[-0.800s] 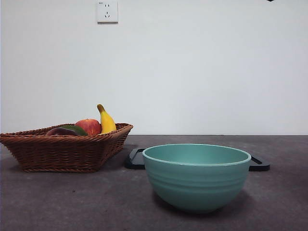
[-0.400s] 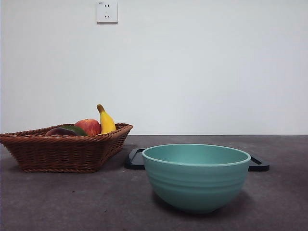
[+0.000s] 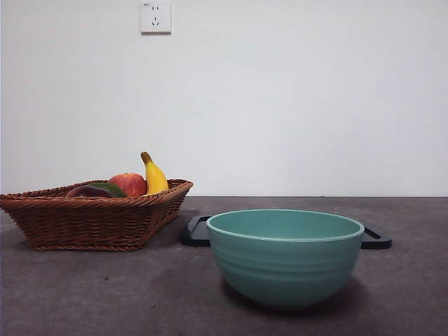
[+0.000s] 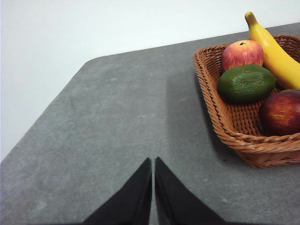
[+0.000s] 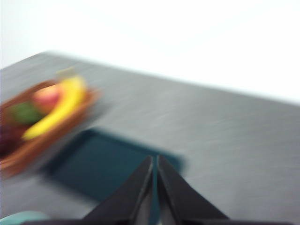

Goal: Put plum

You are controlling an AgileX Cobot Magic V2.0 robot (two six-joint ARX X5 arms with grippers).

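maroon plum (image 4: pixel 281 112) (in basket (image 4: pixel 234 126))

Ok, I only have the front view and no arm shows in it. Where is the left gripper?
Observer: The left gripper is over bare table beside the basket, with its jaws shut and holding nothing.
Operator: And the plum? I get only a dark sliver above the rim.
Observer: The plum lies in the basket next to the green fruit. Nothing rests on the part of it in view.
Operator: What about the right gripper?
Observer: The right gripper is also shut and empty. Its tips are over the dark tray, though that wrist picture is blurred.
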